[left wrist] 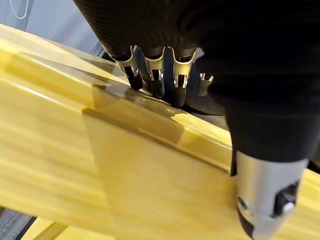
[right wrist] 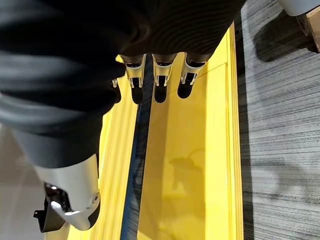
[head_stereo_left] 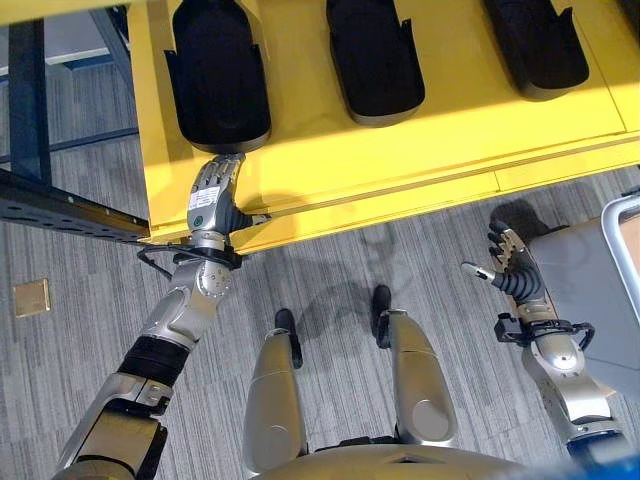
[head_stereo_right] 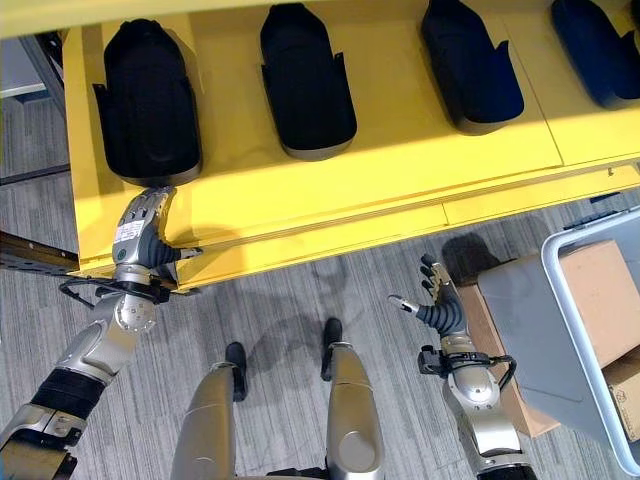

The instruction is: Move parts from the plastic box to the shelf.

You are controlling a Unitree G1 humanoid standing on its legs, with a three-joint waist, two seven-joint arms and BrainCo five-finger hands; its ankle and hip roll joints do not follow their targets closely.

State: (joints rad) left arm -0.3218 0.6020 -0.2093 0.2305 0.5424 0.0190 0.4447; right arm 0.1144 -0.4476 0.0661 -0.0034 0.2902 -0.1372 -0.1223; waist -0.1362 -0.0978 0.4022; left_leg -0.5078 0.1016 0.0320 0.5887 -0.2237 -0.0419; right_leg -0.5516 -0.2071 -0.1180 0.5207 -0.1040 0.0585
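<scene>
A big yellow shelf (head_stereo_right: 400, 190) stretches across the far side of the scene. Black parts sit on it in a row, well apart from each other. The leftmost black part (head_stereo_right: 148, 105) lies near the shelf's left end. Next to it on the right is a second black part (head_stereo_right: 305, 85), then a third black part (head_stereo_right: 470, 70), and a dark blue part (head_stereo_right: 600, 50) at the far right.

The left hand (head_stereo_left: 213, 195) reaches up over the near edge of the shelf, just in front of the leftmost part. Its fingers (left wrist: 155, 75) are straight and let go, holding nothing. Their dark tips are right at the near end of that part, but I cannot tell if they touch it.

The right hand (head_stereo_right: 437, 300) hangs over the grey carpet floor (head_stereo_right: 300, 290), well apart from the shelf. Its fingers (right wrist: 160, 80) are spread loose and it holds nothing, with the thumb sticking out to the left.

On the right side, near the right hand, is the grey plastic box (head_stereo_right: 560, 330) with a pale rim. It leans on a brown cardboard carton (head_stereo_right: 600, 290). I cannot see any parts inside the plastic box.

A dark metal frame (head_stereo_left: 40, 150) stands at the far left, beside the shelf's left end.
</scene>
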